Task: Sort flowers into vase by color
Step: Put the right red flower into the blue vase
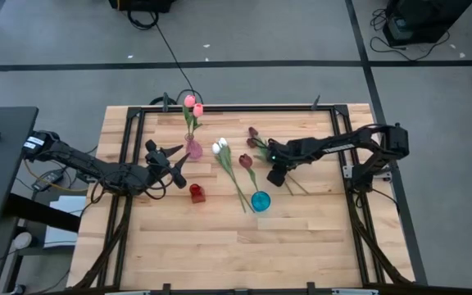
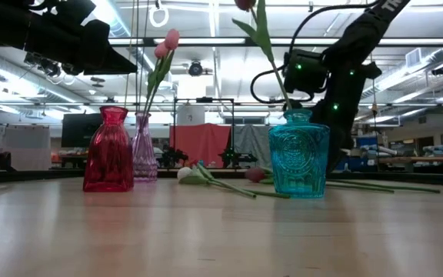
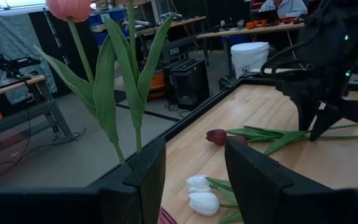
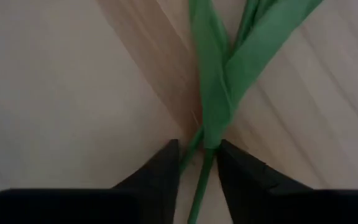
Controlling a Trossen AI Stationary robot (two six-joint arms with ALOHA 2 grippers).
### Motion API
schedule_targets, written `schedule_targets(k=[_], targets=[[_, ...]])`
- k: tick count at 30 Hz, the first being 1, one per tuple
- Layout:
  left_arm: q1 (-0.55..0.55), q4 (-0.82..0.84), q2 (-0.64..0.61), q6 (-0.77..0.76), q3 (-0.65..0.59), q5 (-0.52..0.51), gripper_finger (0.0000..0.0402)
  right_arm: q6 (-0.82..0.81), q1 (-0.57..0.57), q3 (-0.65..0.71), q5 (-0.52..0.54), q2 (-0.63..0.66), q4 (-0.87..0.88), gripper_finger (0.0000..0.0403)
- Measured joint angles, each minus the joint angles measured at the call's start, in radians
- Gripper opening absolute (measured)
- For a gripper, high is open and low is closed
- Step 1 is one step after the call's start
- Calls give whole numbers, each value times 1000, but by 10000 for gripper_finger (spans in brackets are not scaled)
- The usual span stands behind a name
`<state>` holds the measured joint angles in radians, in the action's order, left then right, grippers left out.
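A maroon tulip (image 4: 211, 106) is caught by its green stem between the fingers (image 4: 160, 171) of the right gripper (image 1: 278, 174); in the right wrist view the stem runs through a narrow gap, the dark fingers standing just beside it on both sides, so whether they truly press on it cannot be told. In the low view another maroon tulip's stem rises tilted from the mouth of the teal vase (image 2: 298, 161), its head cut off by the upper edge. The teal vase stands near the middle of the surface (image 1: 220, 246) (seen from above as a small blue ring).

Two pink tulips (image 1: 192, 106) are set upright in the pale pink vase (image 1: 193, 148), beside which the red vase (image 1: 197, 192) stands without flowers. Two white tulips (image 1: 220, 147) lie flat between the pink vase and the right gripper, their stems reaching toward the teal vase. Further maroon tulips (image 1: 253, 135) lie on the wood near the right arm.

The left gripper (image 1: 177, 166) is held released, fingers (image 3: 145, 177) well apart, just beside the pink vase and grasping nothing. The near half of the surface is left bare, while the dark frame rails run along both sides.
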<state>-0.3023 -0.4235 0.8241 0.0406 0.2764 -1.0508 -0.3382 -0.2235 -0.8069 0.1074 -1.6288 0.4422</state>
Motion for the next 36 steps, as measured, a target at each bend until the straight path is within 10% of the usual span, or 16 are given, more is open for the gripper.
schedule_targets(k=[6, 26, 36], targets=[[0, 4, 0, 0, 0, 8, 170, -2, -24, -12, 0, 25, 86, 12], [-1, 8, 0, -21, 0, 35, 170, -113, 37, -12, -49, 567, 106, 2], [-1, 0, 0, -26, 0, 35, 170, -163, 82, -12, -141, 420, 224, 47]])
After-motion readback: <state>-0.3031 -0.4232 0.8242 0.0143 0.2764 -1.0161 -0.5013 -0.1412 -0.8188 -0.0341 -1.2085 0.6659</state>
